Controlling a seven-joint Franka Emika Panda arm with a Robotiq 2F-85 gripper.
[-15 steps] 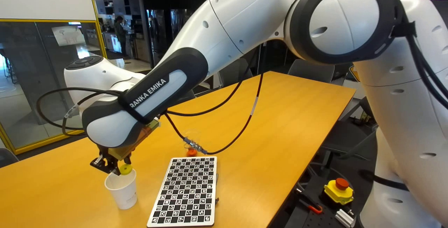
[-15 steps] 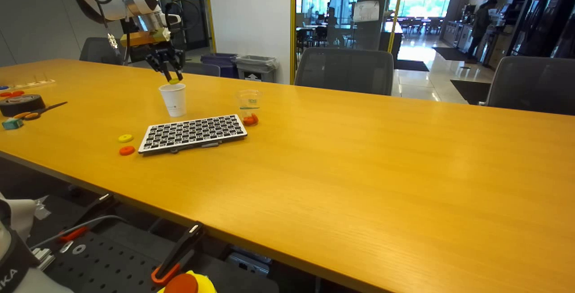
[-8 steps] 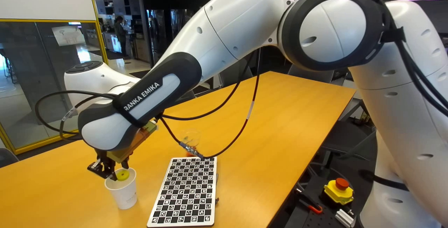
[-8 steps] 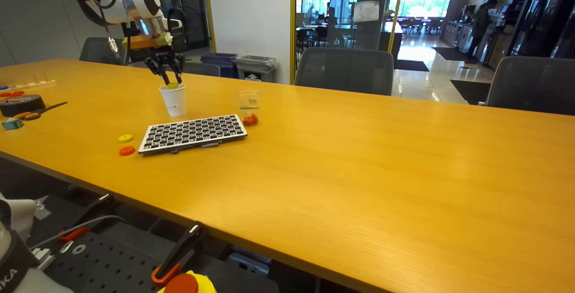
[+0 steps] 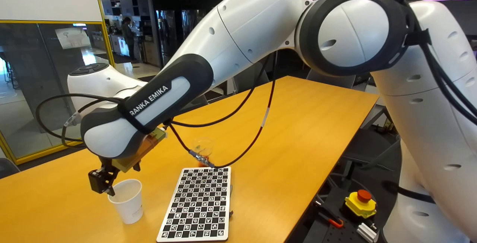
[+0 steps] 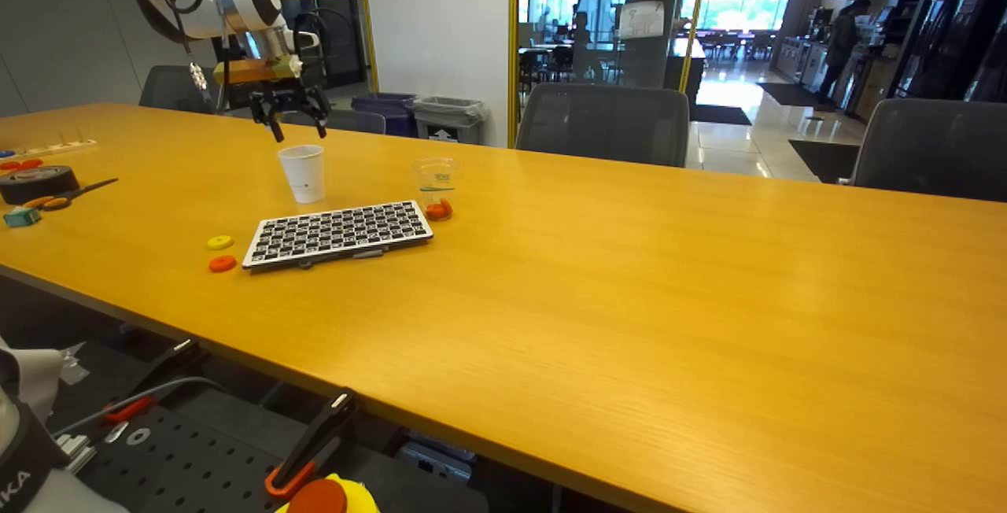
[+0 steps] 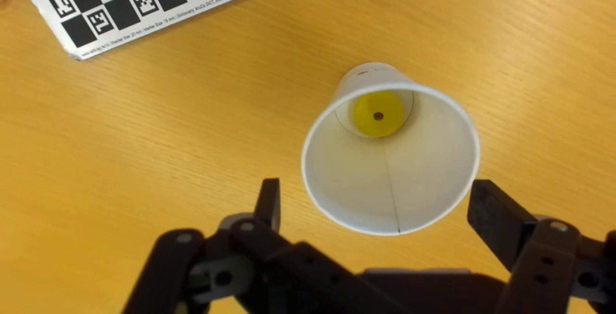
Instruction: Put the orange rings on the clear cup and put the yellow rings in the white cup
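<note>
My gripper (image 7: 375, 184) is open above the white cup (image 7: 423, 174), its fingers spread wider than the rim with nothing between them. A yellow ring (image 7: 365, 117) lies at the bottom of that cup, which stands upright in both exterior views. Another yellow ring (image 6: 214, 243) rests on the table beside an orange ring (image 6: 223, 264), near the board's corner. The clear cup (image 6: 437, 171) stands past the board's far end with several orange rings (image 6: 435, 212) at its base. In an exterior view a cable partly covers the clear cup (image 5: 203, 144).
A flat checkered board (image 6: 338, 231) lies beside the two cups. At the table's far left are a black tape roll (image 6: 38, 184), scissors (image 6: 79, 192), a green block (image 6: 22, 217) and a pegged strip (image 6: 67, 147) with more red-orange pieces (image 6: 31, 163) nearby.
The gripper came down to the white cup's mouth with a yellow ring, then opened. The ring dropped to the cup's bottom, and the cup shifted slightly.
</note>
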